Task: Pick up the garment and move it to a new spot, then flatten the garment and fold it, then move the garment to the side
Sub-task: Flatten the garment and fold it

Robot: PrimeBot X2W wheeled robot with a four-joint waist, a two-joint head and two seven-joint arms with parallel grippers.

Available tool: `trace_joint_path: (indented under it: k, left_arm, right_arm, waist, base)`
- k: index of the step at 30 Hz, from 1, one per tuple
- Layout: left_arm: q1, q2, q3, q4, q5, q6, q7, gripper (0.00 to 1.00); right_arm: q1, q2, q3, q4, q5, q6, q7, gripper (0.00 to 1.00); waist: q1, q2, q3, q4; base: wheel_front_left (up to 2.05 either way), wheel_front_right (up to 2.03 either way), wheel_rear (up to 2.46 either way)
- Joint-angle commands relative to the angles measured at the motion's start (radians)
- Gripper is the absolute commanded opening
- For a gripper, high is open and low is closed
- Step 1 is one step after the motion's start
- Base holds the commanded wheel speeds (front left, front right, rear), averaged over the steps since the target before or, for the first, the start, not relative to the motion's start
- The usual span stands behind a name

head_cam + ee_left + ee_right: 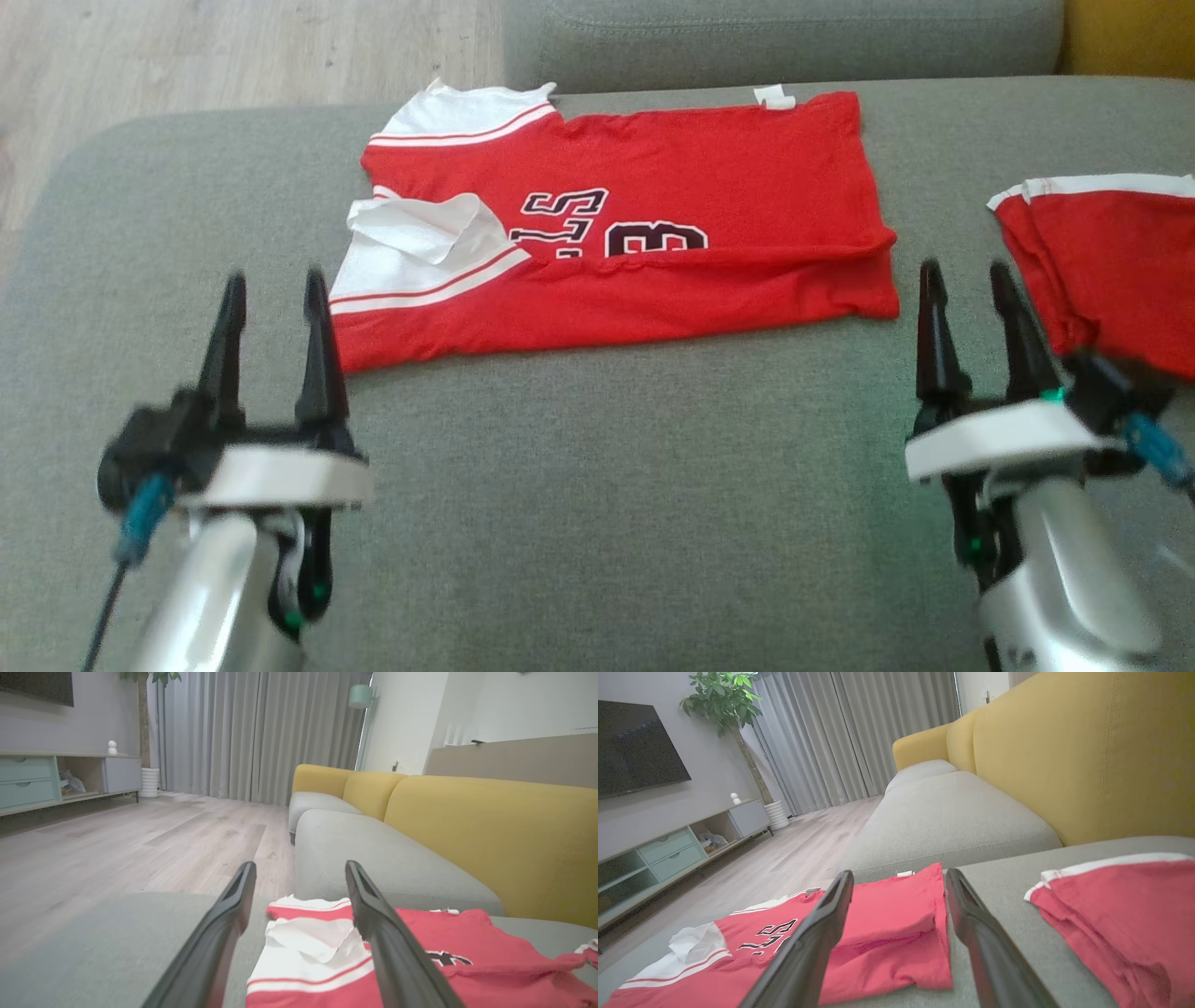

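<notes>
Red garment [709, 159], black lettering [611, 229] half hidden by fold, perhaps S and 3

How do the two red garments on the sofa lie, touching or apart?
Apart. The head view shows bare grey cushion between the spread jersey and the folded red garment at the right.

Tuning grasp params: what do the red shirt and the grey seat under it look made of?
Red shirt: thin matte knit, probably cotton or polyester jersey; it creases softly and lies flat. Grey seat cushion: matte woven upholstery fabric, fine heathered texture; rounded edges hint at foam inside, unconfirmed.
</notes>
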Motion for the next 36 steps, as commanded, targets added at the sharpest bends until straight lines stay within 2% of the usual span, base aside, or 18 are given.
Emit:
trace_joint_path:
  k: [1, 7, 12, 16, 21, 26, 36]
  left_arm:
    - [-0.026, 0.012, 0.055, -0.033, 0.014, 0.004, -0.005, 1.0]
    - [0.047, -0.048, 0.15, -0.031, 0.05, -0.018, -0.005, 1.0]
    - [0.049, -0.059, 0.191, 0.014, 0.09, -0.048, -0.005, 1.0]
    - [0.015, -0.049, 0.18, 0.139, 0.107, -0.045, 0.008, 1.0]
    - [-0.085, -0.02, 0.172, 0.318, 0.11, -0.049, 0.075, 1.0]
    - [-0.145, -0.004, 0.168, 0.406, 0.106, -0.06, 0.101, 1.0]
    - [-0.244, 0.029, 0.162, 0.608, 0.101, -0.053, 0.187, 1.0]
  right_arm:
    - [-0.019, 0.009, 0.029, -0.049, 0.017, -0.001, -0.009, 1.0]
    - [0.062, 0.01, 0.076, -0.104, 0.071, -0.001, -0.009, 1.0]
    - [0.07, 0.01, 0.103, -0.122, 0.088, -0.001, -0.009, 1.0]
    - [0.064, 0.01, 0.107, -0.134, 0.103, -0.001, -0.009, 1.0]
    - [0.052, 0.01, 0.125, -0.153, 0.117, -0.001, -0.009, 1.0]
    - [0.039, 0.01, 0.137, -0.164, 0.122, -0.001, -0.009, 1.0]
    - [0.02, 0.01, 0.18, -0.179, 0.134, -0.001, -0.009, 1.0]
  waist:
    - [0.0003, -0.0001, -0.002, -0.002]
    - [0.0003, -0.0001, 0.0, -0.033]
    - [0.0003, -0.0001, 0.01, -0.056]
    - [0.0003, -0.0001, 0.026, -0.074]
    - [0.0003, -0.0001, 0.068, -0.097]
    - [0.0003, -0.0001, 0.098, -0.112]
    - [0.0003, -0.0001, 0.148, -0.14]
  base:
    - [0.0, 0.0, 0.0]
    - [0.0, 0.0, 0.0]
    - [0.0, 0.0, 0.0]
    - [0.0, 0.0, 0.0]
    - [0.0, 0.0, 0.0]
    - [0.0, 0.0, 0.0]
    - [0.0, 0.0, 0.0]
